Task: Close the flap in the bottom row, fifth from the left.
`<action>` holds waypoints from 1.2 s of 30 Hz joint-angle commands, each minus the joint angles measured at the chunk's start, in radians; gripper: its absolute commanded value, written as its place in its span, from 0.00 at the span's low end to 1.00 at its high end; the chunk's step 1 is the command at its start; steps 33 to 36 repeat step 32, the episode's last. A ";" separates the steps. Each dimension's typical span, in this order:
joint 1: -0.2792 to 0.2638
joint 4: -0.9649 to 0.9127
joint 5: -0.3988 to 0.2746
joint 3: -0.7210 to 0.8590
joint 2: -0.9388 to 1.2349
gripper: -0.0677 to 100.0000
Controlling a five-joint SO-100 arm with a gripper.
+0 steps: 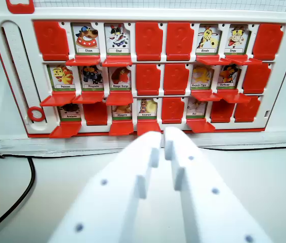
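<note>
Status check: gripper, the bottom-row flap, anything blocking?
Gripper nearly shut, empty, short of the board. Fifth flap in bottom row shut, picture hidden. Nothing blocking it.

**One wrist camera, low and facing the board**

A single view comes from the arm's wrist, looking forward along the white gripper (163,135), whose fingers fill the lower middle of the frame. It faces the red-and-white game board (153,12) nearly head-on from slightly above, fairly near. All three flap rows fit in; the board's top is cut off. A black cable (18,200) crosses the lower left.
</note>
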 commanded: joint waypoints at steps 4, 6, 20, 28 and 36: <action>-0.002 0.005 0.002 -0.112 0.066 0.00; 0.002 0.006 0.002 -0.107 0.067 0.00; 0.006 0.028 0.008 -0.127 0.057 0.00; 0.003 0.028 0.008 -0.133 0.054 0.00; 0.006 0.028 0.008 -0.138 0.049 0.00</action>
